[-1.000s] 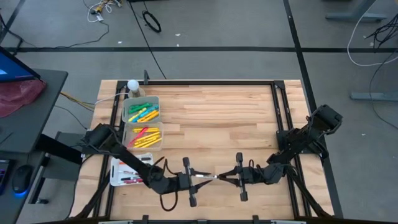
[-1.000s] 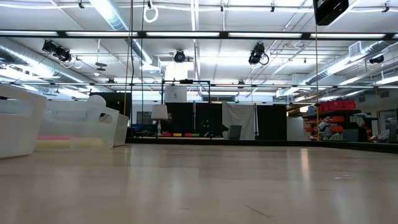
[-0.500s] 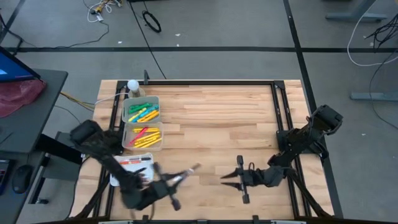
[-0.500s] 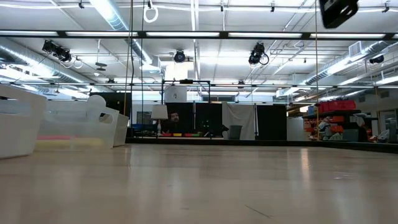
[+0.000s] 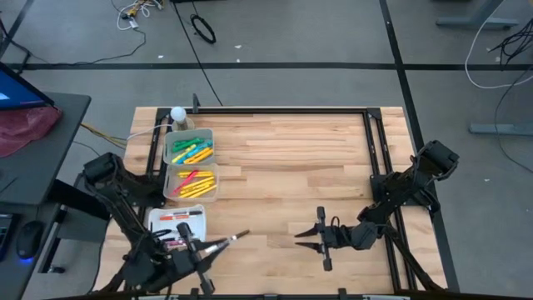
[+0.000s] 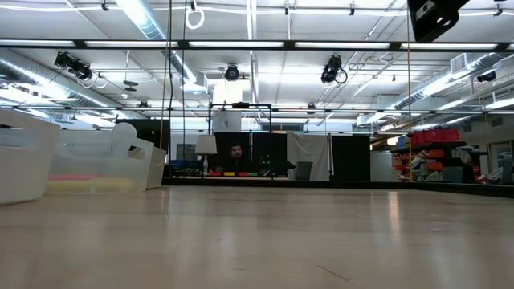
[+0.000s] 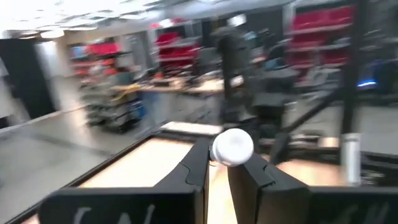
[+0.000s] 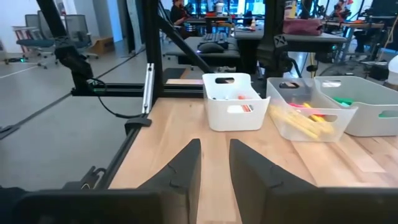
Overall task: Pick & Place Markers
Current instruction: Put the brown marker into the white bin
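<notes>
Left gripper (image 5: 218, 247) sits at the near-left table edge, just beside the white bin (image 5: 156, 223), fingers clamped on a marker (image 5: 236, 237) whose dark end points toward the table centre; in the left wrist view the marker's round end shows between the fingers (image 7: 198, 165), though that view is blurred. Right gripper (image 5: 301, 242) hovers above the table near the front edge, right of centre, fingers a little apart, apparently holding nothing. More markers fill two clear bins (image 5: 191, 182) along the left side. The wooden table (image 5: 291, 158) is bare across its middle and far half, inside the black frame rails.
</notes>
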You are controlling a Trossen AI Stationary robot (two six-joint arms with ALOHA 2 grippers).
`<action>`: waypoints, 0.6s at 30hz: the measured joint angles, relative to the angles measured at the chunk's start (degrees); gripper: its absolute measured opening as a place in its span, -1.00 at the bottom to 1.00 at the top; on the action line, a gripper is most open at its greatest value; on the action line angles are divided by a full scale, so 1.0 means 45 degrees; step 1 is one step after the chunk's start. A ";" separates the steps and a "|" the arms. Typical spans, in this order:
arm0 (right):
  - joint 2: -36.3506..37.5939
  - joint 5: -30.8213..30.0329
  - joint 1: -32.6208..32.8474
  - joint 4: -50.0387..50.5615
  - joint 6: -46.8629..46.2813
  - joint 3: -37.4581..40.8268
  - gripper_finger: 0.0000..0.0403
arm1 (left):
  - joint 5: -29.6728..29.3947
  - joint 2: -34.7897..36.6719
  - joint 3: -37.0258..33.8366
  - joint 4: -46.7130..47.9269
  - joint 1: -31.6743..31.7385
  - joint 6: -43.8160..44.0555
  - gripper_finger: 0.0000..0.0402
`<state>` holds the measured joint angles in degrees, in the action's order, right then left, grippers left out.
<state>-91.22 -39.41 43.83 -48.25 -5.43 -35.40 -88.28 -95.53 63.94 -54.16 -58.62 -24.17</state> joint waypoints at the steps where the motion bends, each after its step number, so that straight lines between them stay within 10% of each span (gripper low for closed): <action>1: 0.0000 -0.0003 0.0000 0.0000 0.0002 0.0000 -0.58 | 0.0541 0.0000 0.0000 0.0198 0.0065 0.0312 -0.81; 6: 0.0000 -0.0007 -0.0022 -0.0004 0.0024 0.0000 -0.58 | 0.6043 0.0000 0.0086 0.3883 0.1164 0.4638 -0.81; 18: 0.0000 -0.0003 -0.0039 -0.0004 -0.0005 0.0000 -0.58 | 1.4174 -0.0009 0.5718 2.5966 0.3112 1.9487 -0.81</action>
<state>-91.22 -39.42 43.66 -48.27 -5.45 -35.40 -24.50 -95.57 89.67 62.69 -44.62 63.52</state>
